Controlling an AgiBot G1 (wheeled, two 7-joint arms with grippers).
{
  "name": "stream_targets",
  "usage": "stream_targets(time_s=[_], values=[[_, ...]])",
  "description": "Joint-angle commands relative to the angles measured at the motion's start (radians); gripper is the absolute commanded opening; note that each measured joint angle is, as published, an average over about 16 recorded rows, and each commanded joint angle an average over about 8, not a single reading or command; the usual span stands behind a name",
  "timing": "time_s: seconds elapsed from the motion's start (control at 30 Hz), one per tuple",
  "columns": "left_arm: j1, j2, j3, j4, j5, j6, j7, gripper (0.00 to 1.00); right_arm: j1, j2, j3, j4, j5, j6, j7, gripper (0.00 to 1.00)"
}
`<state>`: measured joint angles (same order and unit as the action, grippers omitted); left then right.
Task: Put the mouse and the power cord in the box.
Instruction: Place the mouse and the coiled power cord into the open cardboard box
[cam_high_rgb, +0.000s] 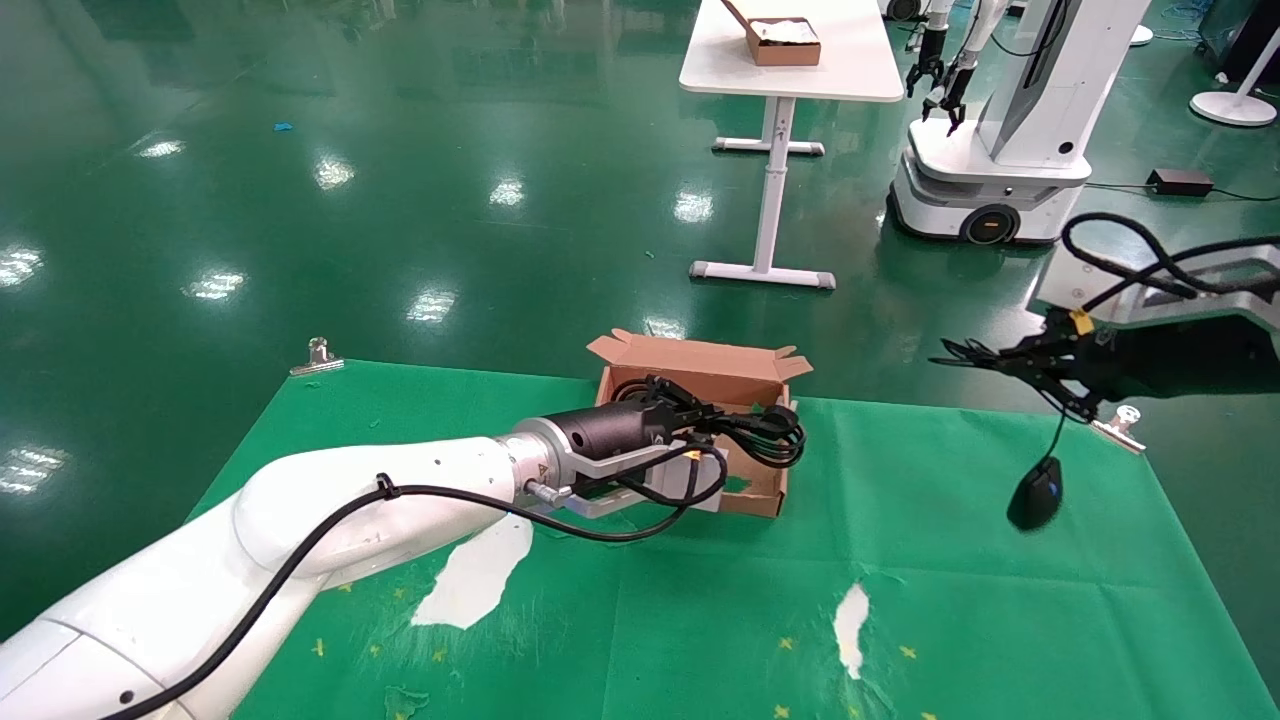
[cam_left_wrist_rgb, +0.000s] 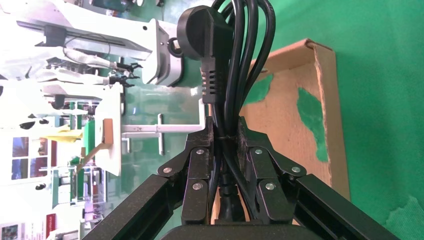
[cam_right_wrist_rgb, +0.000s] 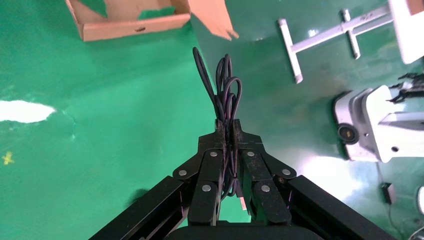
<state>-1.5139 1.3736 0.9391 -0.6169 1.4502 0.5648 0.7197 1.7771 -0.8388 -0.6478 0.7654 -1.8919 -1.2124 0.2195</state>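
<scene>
The brown cardboard box (cam_high_rgb: 700, 370) stands open at the far middle of the green cloth. My left gripper (cam_high_rgb: 715, 422) reaches over it, shut on the bundled power cord (cam_high_rgb: 765, 435). In the left wrist view the cord's loops and chunky plug (cam_left_wrist_rgb: 206, 40) stick out past the left gripper (cam_left_wrist_rgb: 226, 125), with the box (cam_left_wrist_rgb: 295, 115) just beyond. My right gripper (cam_high_rgb: 1020, 360) is at the far right, shut on the mouse's thin coiled wire (cam_right_wrist_rgb: 227, 90). The black mouse (cam_high_rgb: 1035, 495) dangles from that wire above the cloth. The right wrist view shows the right gripper (cam_right_wrist_rgb: 227, 125) and the box (cam_right_wrist_rgb: 130, 25) farther off; the mouse is hidden there.
Metal clips (cam_high_rgb: 318, 355) (cam_high_rgb: 1125, 420) pin the cloth's far corners. White torn patches (cam_high_rgb: 480, 570) show through the cloth. Beyond, on the green floor, stand a white table (cam_high_rgb: 790, 60) with a smaller brown box (cam_high_rgb: 785, 40) and another robot (cam_high_rgb: 1000, 150).
</scene>
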Motion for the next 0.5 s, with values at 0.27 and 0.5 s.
stream_targets(time_s=[0.27,0.5], values=[[-0.026,-0.001,0.120,0.021,-0.132,-0.050,0.031,1.00,0.003,-0.009,0.005,0.046,0.006,0.007,0.015,0.00],[-0.056,-0.005,0.155,0.080,-0.238,-0.105,0.016,1.00,0.020,-0.054,0.005,0.049,0.019,0.015,-0.016,0.00]])
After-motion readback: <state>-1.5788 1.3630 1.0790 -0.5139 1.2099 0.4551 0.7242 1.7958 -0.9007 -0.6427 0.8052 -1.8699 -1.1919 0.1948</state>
